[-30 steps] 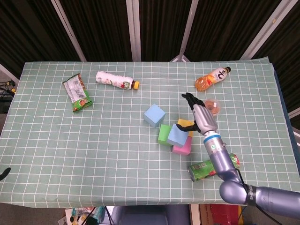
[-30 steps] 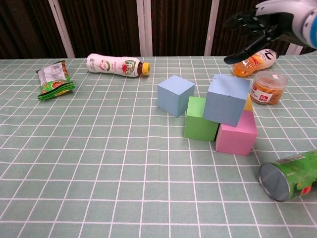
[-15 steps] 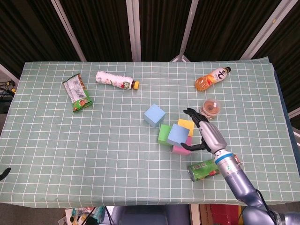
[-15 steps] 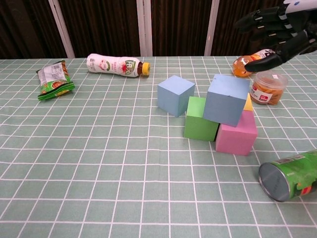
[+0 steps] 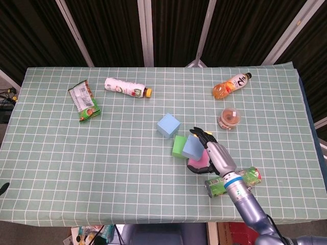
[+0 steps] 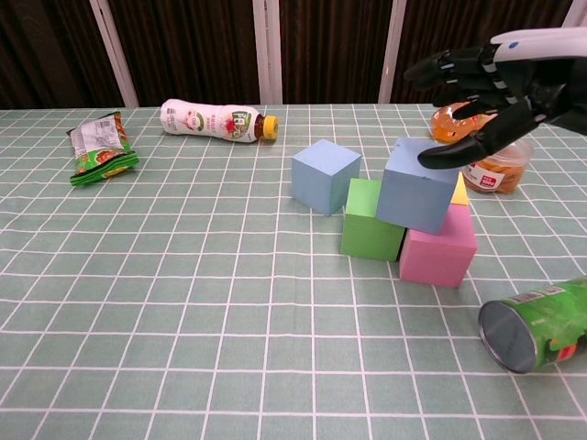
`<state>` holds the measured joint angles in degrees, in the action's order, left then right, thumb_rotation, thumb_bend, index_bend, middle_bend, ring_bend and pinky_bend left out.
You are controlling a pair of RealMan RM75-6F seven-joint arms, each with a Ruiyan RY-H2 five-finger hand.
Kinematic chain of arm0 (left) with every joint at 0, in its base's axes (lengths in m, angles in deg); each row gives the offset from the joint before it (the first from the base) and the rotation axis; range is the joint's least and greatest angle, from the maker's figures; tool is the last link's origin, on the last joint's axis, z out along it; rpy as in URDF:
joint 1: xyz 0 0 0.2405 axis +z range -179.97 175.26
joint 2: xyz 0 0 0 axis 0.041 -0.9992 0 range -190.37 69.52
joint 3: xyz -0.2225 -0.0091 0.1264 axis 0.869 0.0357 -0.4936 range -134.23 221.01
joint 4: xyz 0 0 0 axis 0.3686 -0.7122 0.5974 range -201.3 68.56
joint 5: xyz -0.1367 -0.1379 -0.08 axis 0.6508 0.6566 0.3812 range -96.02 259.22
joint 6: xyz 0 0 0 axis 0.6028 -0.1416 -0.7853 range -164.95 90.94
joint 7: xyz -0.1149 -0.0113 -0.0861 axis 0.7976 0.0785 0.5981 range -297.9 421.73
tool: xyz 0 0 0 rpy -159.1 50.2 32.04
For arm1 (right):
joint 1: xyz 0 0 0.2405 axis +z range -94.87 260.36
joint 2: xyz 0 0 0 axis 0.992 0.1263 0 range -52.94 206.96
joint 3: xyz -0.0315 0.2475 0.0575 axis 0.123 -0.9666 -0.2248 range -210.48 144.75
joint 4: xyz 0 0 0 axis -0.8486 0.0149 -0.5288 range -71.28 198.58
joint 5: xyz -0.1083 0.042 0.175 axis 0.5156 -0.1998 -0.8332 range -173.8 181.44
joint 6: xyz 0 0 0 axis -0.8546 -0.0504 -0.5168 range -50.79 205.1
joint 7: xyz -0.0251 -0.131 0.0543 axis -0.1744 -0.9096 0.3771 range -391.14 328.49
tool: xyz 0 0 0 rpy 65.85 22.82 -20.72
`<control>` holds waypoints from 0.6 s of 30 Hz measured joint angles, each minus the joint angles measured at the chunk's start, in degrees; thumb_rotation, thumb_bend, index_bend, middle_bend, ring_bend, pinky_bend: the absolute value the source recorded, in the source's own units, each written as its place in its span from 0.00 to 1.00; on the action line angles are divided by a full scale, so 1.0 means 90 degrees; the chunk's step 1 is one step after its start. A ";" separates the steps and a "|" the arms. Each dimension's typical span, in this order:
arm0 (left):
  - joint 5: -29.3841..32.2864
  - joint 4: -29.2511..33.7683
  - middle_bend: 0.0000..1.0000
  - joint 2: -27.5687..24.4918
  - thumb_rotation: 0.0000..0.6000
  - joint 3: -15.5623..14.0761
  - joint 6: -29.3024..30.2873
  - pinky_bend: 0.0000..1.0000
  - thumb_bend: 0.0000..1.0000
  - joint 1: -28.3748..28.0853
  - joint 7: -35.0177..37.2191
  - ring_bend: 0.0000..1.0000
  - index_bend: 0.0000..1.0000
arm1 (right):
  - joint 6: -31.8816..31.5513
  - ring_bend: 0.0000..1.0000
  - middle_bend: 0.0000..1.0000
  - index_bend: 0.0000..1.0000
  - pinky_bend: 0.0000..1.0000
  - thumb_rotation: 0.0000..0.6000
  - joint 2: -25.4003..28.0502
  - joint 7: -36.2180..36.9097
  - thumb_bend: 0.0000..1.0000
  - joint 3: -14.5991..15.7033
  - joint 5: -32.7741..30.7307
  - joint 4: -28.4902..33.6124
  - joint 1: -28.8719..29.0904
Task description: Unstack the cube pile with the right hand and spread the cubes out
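The pile sits right of the table's middle: a tilted light blue cube (image 5: 192,147) (image 6: 421,185) rests on a green cube (image 5: 179,146) (image 6: 371,219) and a pink cube (image 5: 198,162) (image 6: 438,247). Behind them only a sliver of a yellow cube (image 6: 459,190) shows. A second light blue cube (image 5: 168,125) (image 6: 325,175) stands apart, to the left and further back. My right hand (image 5: 216,158) (image 6: 495,78) hovers over the pile's right side with fingers spread, holding nothing. Its thumb is in front of the top blue cube. In the head view it hides part of the pink cube.
A green can (image 5: 236,180) (image 6: 537,324) lies on its side near the front right. A small jar (image 5: 229,118) (image 6: 495,172) and an orange drink bottle (image 5: 231,85) (image 6: 451,121) lie behind the pile. At the far left are a white bottle (image 5: 126,87) (image 6: 215,120) and a snack bag (image 5: 84,102) (image 6: 101,147).
My right hand has come leftward from beside the jar to just over the top blue cube, staying spread. The cubes have not moved.
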<state>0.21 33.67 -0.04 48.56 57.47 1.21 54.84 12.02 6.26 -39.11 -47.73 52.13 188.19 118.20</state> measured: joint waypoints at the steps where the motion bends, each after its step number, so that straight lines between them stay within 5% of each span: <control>1: 0.0017 0.0002 0.04 -0.0001 1.00 0.0003 -0.0009 0.00 0.15 -0.0002 -0.0010 0.00 0.20 | -0.0074 0.04 0.00 0.09 0.00 1.00 -0.0110 -0.0093 0.24 -0.0018 -0.0128 -0.0042 0.0048; 12: 0.0093 0.0018 0.04 -0.0014 1.00 0.0024 -0.0039 0.00 0.15 -0.0011 -0.0062 0.00 0.20 | -0.0562 0.08 0.00 0.09 0.00 1.00 -0.1265 -0.1065 0.24 -0.0355 -0.1549 -0.1135 0.0767; 18: 0.0065 0.0028 0.04 0.0000 1.00 0.0010 -0.0030 0.00 0.15 -0.0012 -0.0093 0.00 0.20 | -0.0505 0.27 0.24 0.29 0.01 1.00 -0.1427 -0.1203 0.24 -0.0332 -0.1744 -0.1530 0.0840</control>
<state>0.79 33.93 -0.04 48.65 57.20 1.10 54.00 7.48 -6.58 -49.94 -50.72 36.43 174.41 125.76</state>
